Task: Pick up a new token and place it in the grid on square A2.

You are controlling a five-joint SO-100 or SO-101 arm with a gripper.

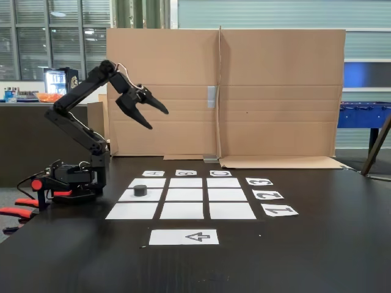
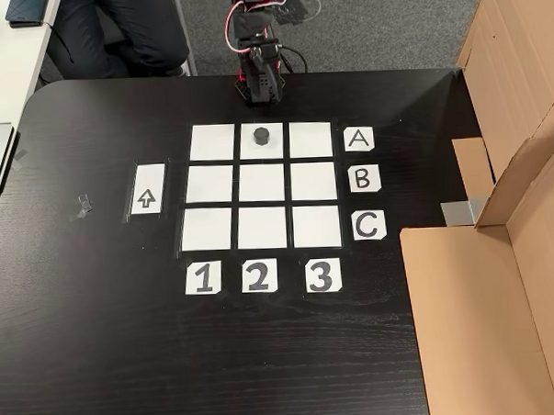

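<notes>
Black bench (image 2: 99, 344); token (image 2: 261, 135) sits on square A2 (image 2: 276, 148) of grid (image 2: 263, 183). Claw (image 1: 159, 118) raised, spread wide, empty.

We judge this an office or shared workspace fitted out for a robot trial. Large glazed windows (image 1: 36, 43) run behind a dark counter (image 1: 24, 122), and a blue table-football table (image 1: 363, 115) stands at the right. Grey carpet (image 2: 388, 23) covers the floor around the black rounded desk (image 2: 99, 344), which is screened by a brown folded cardboard backdrop (image 1: 275, 91).
</notes>
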